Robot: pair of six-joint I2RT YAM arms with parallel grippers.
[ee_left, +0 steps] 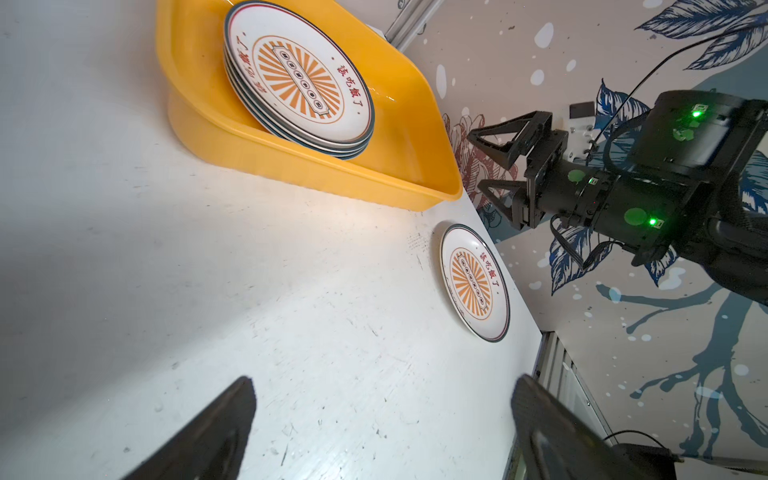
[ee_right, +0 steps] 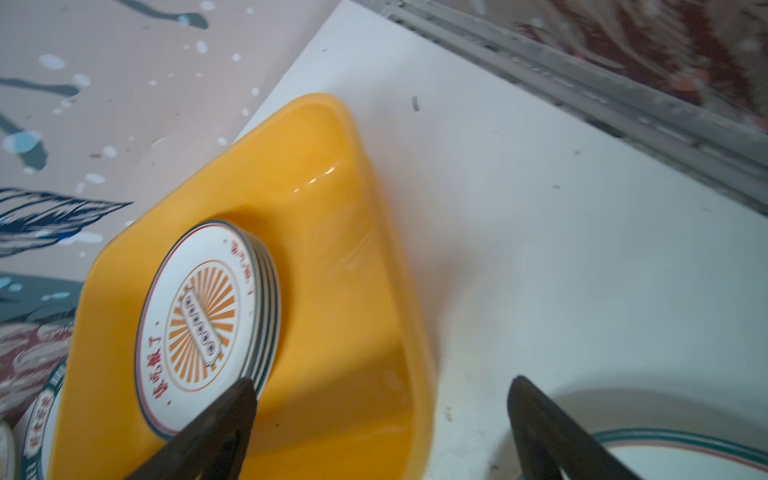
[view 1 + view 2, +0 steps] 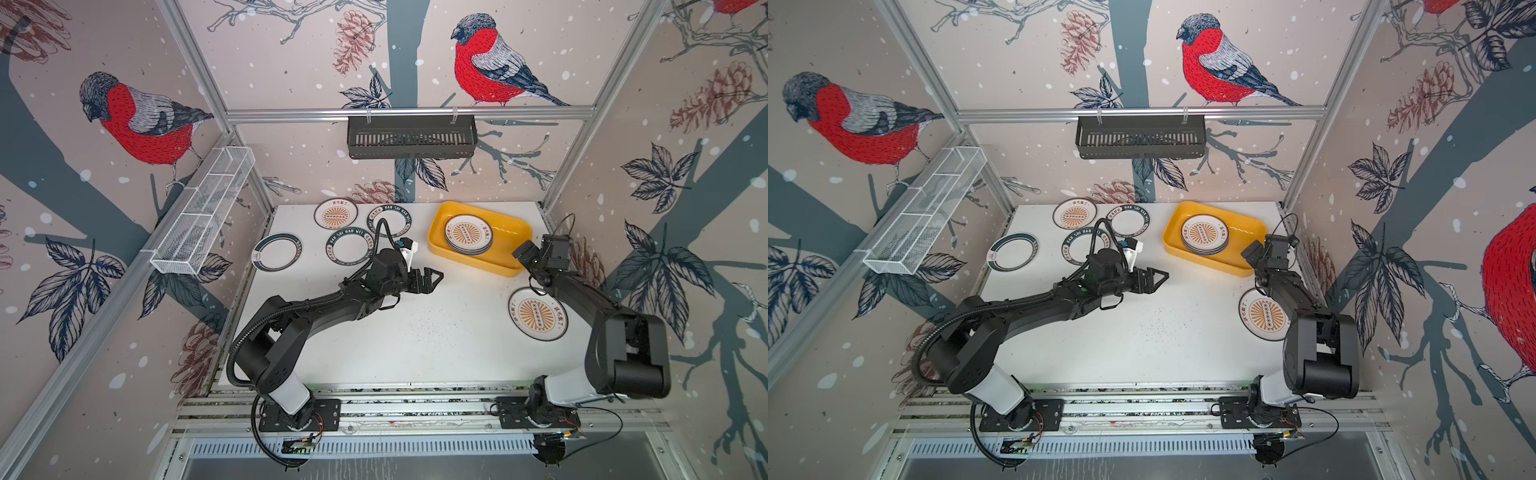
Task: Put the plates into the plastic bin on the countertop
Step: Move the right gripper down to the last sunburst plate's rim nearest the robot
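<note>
Standing wide and empty, the right hand (image 2: 381,381) hangs at the end of the plastic bin (image 2: 345,232); stacked plates (image 2: 195,324) lie inside, near one fingertip, their count unclear. Beside it another plate (image 2: 681,446) is cut off. Left hand (image 1: 383,379) wide, empty, over the counter (image 1: 208,270)
</note>
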